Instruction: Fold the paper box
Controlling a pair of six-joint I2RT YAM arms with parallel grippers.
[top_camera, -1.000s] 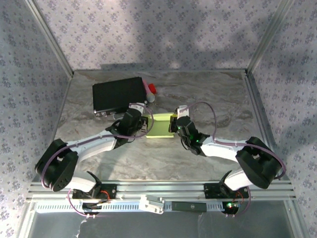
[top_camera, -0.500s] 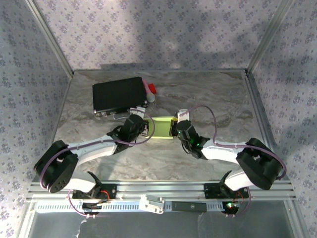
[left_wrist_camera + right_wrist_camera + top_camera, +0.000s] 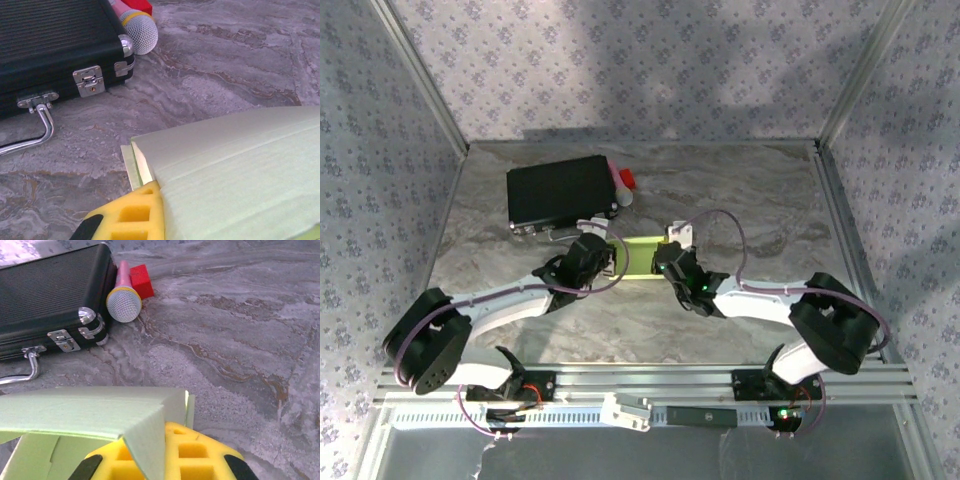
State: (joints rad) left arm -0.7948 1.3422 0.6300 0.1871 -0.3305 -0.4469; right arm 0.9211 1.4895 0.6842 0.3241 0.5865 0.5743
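Note:
The pale green paper box [image 3: 642,256] is held just above the marble table [image 3: 750,200], between my two grippers. My left gripper [image 3: 611,259] is shut on the box's left end. In the left wrist view one yellow finger [image 3: 131,216] sits against the card edge, and the broad green panel [image 3: 240,170] hides the other. My right gripper [image 3: 666,264] is shut on the right end. In the right wrist view a folded flap [image 3: 147,440] runs down between the yellow fingers [image 3: 200,455], under the box's flat top panel [image 3: 85,412].
A black case [image 3: 560,192] with metal latches and a handle lies at the back left. A pink microphone [image 3: 622,196] and a red block [image 3: 626,179] rest against its right side. Aluminium rails edge the table.
Both my grippers have shifted slightly toward me. The box between them looks narrower than a second ago.

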